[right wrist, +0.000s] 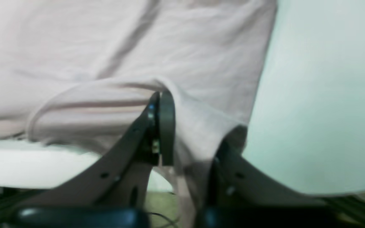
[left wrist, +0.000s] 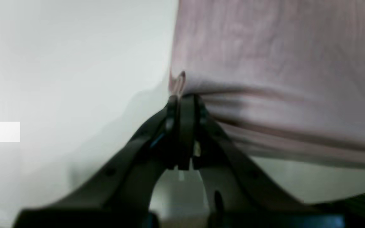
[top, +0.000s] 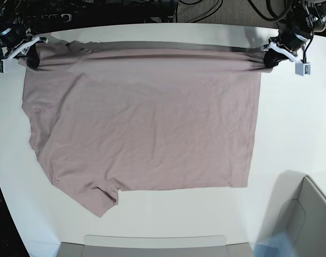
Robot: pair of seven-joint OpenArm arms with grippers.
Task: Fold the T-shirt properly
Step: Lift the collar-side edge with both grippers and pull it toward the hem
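Both grippers pinch the far edge of the pink T-shirt (top: pixel 147 118).

The T-shirt lies spread across the white table (top: pixel 291 134), filling the middle of the base view. The left gripper (left wrist: pixel 182 99) at upper right has its jaws pressed together on one corner of the fabric; the right gripper (right wrist: pixel 160 96) at upper left clamps the other, and the edge between them runs taut.

Plain dusty pink T-shirt (top: pixel 147 118), white table (top: pixel 291 123), black hands

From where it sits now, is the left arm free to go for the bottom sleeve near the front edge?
Probably not yet: the left gripper is shut on the T-shirt at the far corner. The sleeve lies uncovered, diagonally opposite.
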